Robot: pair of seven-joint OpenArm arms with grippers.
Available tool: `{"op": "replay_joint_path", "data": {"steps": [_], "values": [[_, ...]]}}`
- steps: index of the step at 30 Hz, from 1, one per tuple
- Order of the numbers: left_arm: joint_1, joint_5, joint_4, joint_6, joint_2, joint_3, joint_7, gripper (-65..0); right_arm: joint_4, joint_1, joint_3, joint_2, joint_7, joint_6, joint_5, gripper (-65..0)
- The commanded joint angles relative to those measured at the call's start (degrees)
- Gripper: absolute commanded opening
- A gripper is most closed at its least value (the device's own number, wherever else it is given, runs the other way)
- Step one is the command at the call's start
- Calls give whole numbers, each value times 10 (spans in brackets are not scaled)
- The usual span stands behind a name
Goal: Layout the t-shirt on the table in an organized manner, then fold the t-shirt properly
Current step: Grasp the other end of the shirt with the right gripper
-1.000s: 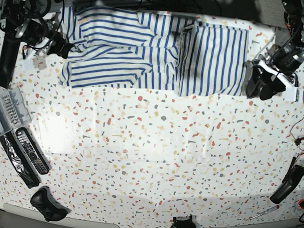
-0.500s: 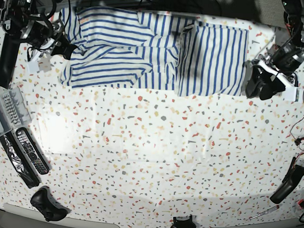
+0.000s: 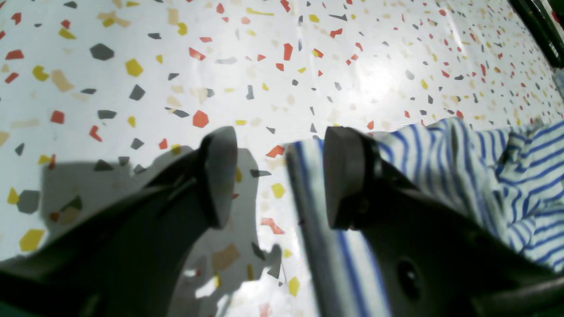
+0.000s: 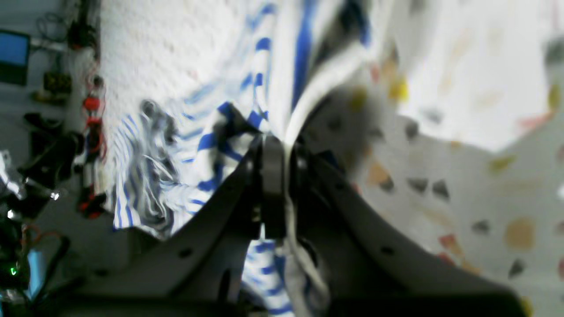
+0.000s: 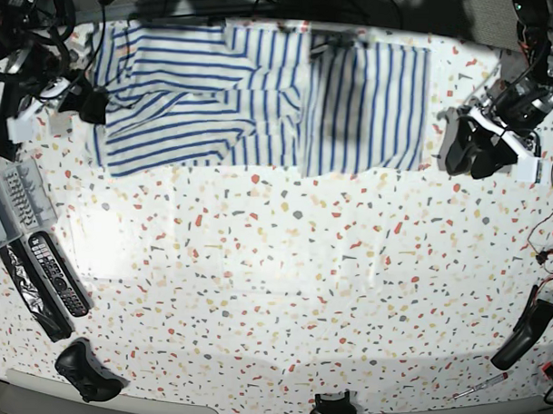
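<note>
Right gripper (image 4: 277,185) pinches a fold of the t-shirt (image 5: 262,93), jaws pressed together on the cloth at the shirt's left edge. Left gripper (image 3: 273,176) is spread, empty, just right of the shirt's right edge, over the table (image 5: 283,289). Shirt lies along the far side. No readable writing or labels visible.

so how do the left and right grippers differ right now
The right gripper is shut on the t-shirt, cloth pinched between its fingers; the left gripper is open and holds nothing. The right sits at the shirt's bunched end, the left beside the opposite edge over the table. Both are dark.
</note>
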Motion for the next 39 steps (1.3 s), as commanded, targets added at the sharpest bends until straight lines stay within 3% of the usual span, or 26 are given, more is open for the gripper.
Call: {"op": "replay_joint_path", "data": {"steps": [1,4,10,15,21,25,30,34,39], "values": [[-3,-11,11,-5,-7,-3,-13,-360,40,-10,3,9,6,3,18,-650],[-3,-11,11,-5,-7,-3,-12,-360,134,-38,-2,-7,6,3,18,-650],[-2,-11,11,-5,-6,-3,-9,-360,280,-43,-10,-105,7,3,24,-650],[-1,-12,11,-5,-7,-2,-8,-360,328,-11,-87,-174,10,3,24,-650],[-1,-11,11,-5,-7,-2,-9,-360,328,43,-242,-242,23,3,-70,-650],[-1,-11,11,-5,-7,-2,-8,-360,327,70,-348,-281,50,1,-170,-650],[-1,-11,11,-5,-7,-2,-8,-360,301,74,-461,-321,129,-25,-302,-650],[-1,-11,11,-5,-7,-2,-8,-360,239,82,-531,-324,183,-34,-374,-650],[0,-11,11,-5,-7,-2,-8,-360,144,111,-594,-324,246,-57,-389,-650]]}}
